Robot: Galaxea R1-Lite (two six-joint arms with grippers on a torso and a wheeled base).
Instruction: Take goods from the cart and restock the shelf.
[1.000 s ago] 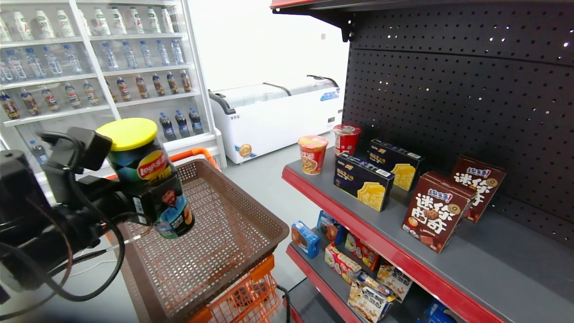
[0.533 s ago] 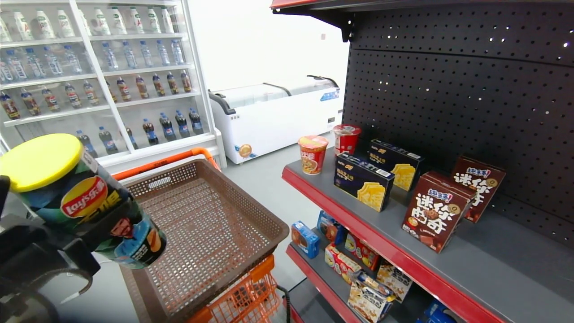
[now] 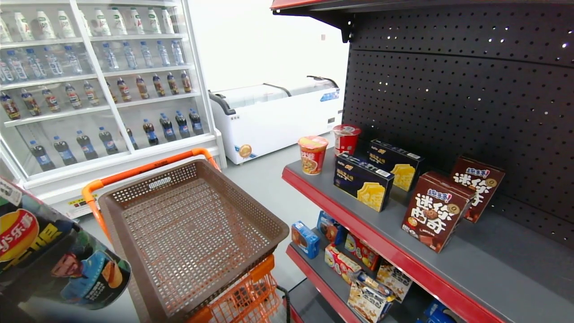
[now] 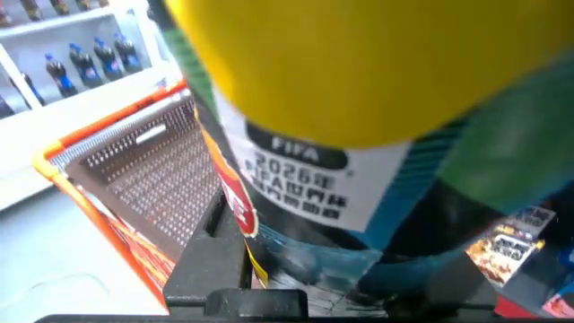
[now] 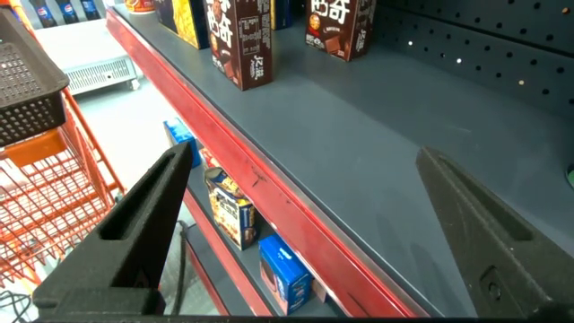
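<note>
Grey metal store shelf (image 3: 484,269) sits on our right. Our left end effector (image 4: 296,283) is clamped on the tall yellow-lidded chips can (image 3: 58,264), beside the brown mesh cart basket (image 3: 251,199), prob to carry it over. Our right end effector (image 5: 300,161) gapes wide over the shelf.

chip can (image 3: 54,264): a second ago it was held above the far left corner of the basket. It has since travelled down and back toward the head camera, and now sits low at that view's left edge, tipped further over.
left fingers (image 4: 211,265): withdrew with the can and are still clamped on its body.
basket (image 3: 134,195): was directly below and beside the fingers, and is now well apart from them, with its left rim uncovered.
cart handle (image 3: 134,170): was behind the fingers and arm, and is now exposed along its length.
bottom-row bottles (image 3: 85,146): were screened by the fingers and can, and are now in plain sight.
</note>
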